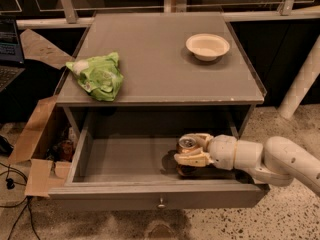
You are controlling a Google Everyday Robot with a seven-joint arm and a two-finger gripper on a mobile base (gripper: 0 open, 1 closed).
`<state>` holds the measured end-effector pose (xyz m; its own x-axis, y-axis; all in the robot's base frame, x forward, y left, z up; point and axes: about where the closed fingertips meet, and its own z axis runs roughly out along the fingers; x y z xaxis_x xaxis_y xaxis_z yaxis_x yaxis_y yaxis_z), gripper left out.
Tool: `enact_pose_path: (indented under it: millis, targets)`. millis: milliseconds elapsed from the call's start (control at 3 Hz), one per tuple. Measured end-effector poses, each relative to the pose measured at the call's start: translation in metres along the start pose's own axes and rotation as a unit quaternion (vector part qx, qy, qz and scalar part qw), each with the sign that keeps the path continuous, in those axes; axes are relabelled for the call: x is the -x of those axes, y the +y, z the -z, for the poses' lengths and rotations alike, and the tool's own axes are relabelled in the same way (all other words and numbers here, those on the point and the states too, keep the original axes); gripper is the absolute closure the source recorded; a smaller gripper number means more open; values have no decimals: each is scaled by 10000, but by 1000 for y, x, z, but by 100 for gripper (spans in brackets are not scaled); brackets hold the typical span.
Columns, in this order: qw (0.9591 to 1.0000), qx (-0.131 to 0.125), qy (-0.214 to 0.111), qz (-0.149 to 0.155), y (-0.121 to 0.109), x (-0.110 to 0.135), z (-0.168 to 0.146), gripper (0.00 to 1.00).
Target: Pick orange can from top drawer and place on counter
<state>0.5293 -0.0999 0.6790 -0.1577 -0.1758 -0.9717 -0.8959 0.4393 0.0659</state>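
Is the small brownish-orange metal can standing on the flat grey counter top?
No, the small brownish-orange metal can sits inside the open grey top drawer, gripped by the pincer.

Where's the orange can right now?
In the camera view, the orange can stands inside the open top drawer, right of centre near its front. It is gripped by the hand reaching in from the picture's right, below the counter.

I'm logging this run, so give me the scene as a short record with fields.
can: upright, right side of the drawer
drawer: open, knob at front
gripper: inside the drawer, at the can
counter: green bag front left, pale bowl back right
task state: can not yet on the counter
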Motion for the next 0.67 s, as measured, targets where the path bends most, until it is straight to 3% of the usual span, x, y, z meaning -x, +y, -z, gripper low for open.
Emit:
enact_pose_path:
  millis: [333,667]
  targets:
    - [9977,328,-549,-210,4,26,11,100]
    - [9915,589,-1148,-182,8,63,26,100]
